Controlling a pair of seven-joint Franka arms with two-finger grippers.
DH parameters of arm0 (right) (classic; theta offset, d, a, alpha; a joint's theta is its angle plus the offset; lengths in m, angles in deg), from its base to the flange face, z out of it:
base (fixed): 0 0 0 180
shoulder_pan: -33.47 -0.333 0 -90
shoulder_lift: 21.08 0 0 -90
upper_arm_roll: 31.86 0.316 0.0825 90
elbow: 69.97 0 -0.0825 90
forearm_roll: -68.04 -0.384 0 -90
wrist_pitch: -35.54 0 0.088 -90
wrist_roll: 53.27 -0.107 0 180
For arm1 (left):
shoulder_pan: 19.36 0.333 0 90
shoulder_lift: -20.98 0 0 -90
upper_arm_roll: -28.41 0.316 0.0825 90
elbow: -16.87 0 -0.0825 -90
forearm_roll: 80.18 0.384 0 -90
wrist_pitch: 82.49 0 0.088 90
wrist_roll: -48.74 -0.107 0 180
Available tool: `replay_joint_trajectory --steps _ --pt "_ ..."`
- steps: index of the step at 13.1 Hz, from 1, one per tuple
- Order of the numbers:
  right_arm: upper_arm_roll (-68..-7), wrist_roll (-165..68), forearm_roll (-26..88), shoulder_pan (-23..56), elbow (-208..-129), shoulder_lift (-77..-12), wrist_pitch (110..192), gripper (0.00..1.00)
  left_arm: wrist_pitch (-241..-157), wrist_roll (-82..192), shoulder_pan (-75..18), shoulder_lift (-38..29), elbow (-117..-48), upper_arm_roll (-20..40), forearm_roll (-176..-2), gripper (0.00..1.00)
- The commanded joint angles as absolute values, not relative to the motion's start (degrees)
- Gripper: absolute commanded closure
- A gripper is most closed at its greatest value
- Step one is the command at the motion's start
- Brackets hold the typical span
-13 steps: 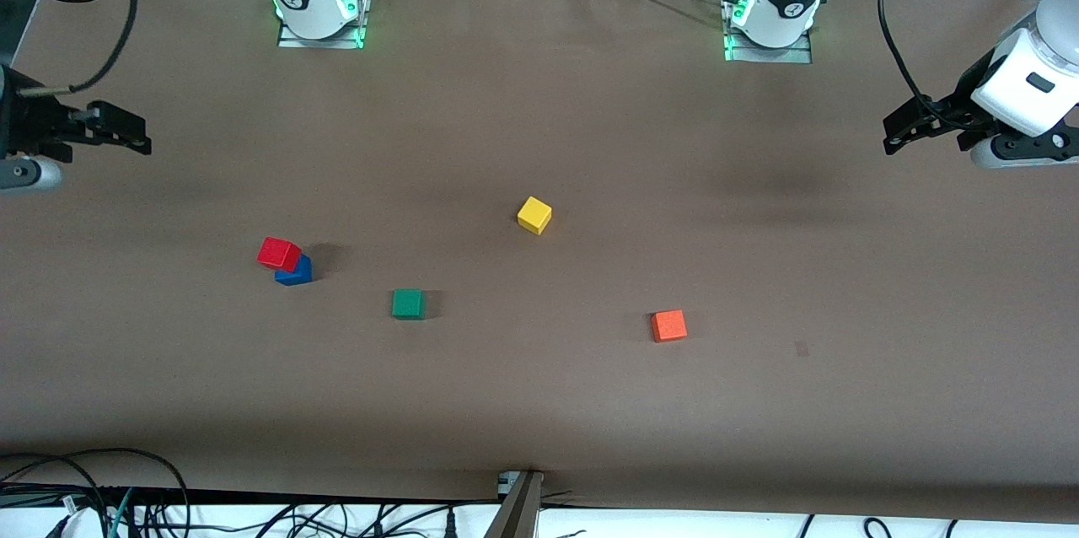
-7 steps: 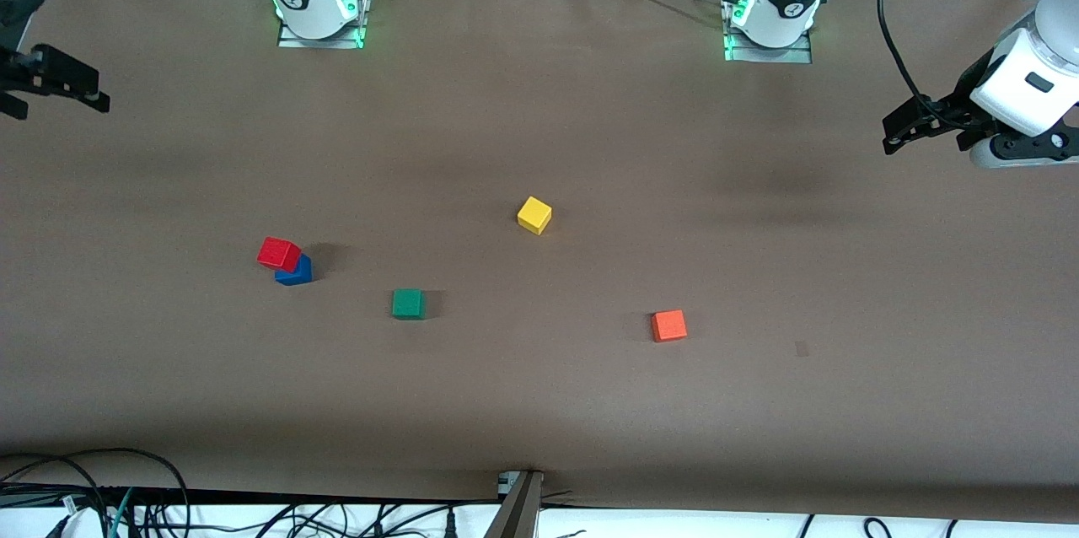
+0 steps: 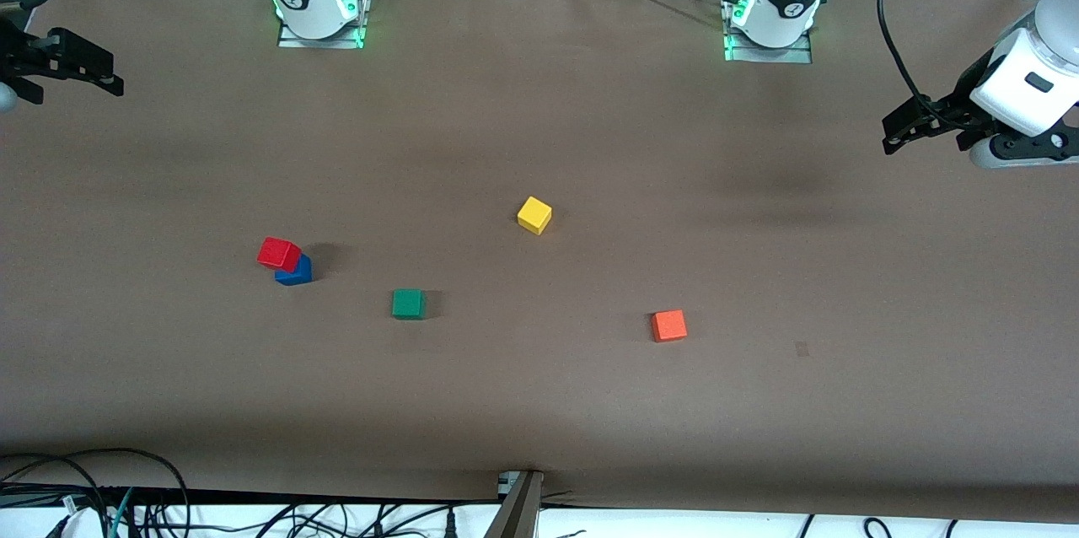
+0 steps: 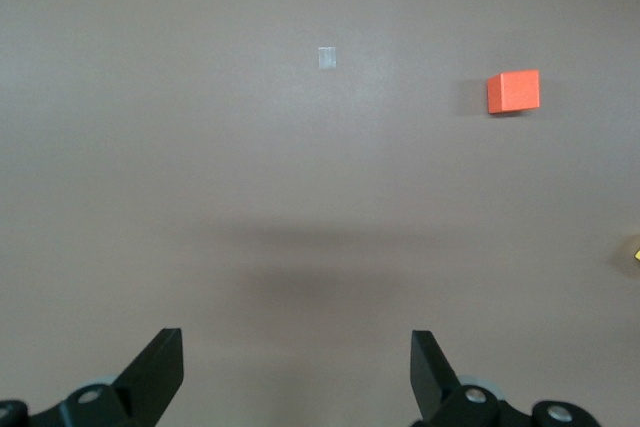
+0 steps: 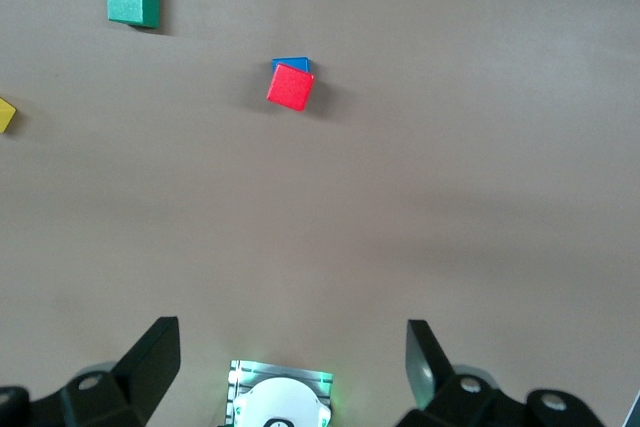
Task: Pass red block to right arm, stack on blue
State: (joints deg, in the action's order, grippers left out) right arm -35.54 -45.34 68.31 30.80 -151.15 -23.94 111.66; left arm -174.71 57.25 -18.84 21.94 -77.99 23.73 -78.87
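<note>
The red block (image 3: 279, 253) sits on top of the blue cube (image 3: 295, 271), skewed so that the blue one shows at one side beneath it; the pair stands on the brown table (image 3: 539, 403) toward my right arm's end, about midway between the edge where my bases stand and the front camera's edge; my right wrist view shows the same stack, the red block (image 5: 290, 87) covering most of the blue cube (image 5: 291, 64). My right gripper (image 3: 80, 70) hangs in the air over the table's edge at my right arm's end, near the corner by my right base, its fingers (image 5: 150, 357) spread apart and grasping nothing; it is well apart from the stack. My left gripper (image 3: 906, 129) waits over the edge at my left arm's end, its fingers (image 4: 160, 372) likewise released and empty. A green cube (image 3: 408, 303) lies near the stack, nearer the front camera and toward the table's middle; a yellow cube (image 3: 534, 214) rests near the table's centre; an orange cube (image 3: 668, 325) lies toward my left arm's end, nearer the front camera's edge than the yellow one, and shows in my left wrist view (image 4: 513, 92) too.
</note>
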Motion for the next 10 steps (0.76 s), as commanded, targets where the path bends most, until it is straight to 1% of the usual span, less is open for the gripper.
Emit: replay_joint_trajectory --steps 1,10 --pt "-34.77 -45.27 69.00 31.62 -151.27 -23.71 111.74 0.00 -173.64 57.00 -19.09 22.12 -77.17 23.84 -79.13 0.00" --pt "-34.77 -45.62 69.09 31.62 -151.27 -23.89 111.82 0.00 -173.64 57.00 -19.09 22.12 -77.17 23.75 -79.13 0.00"
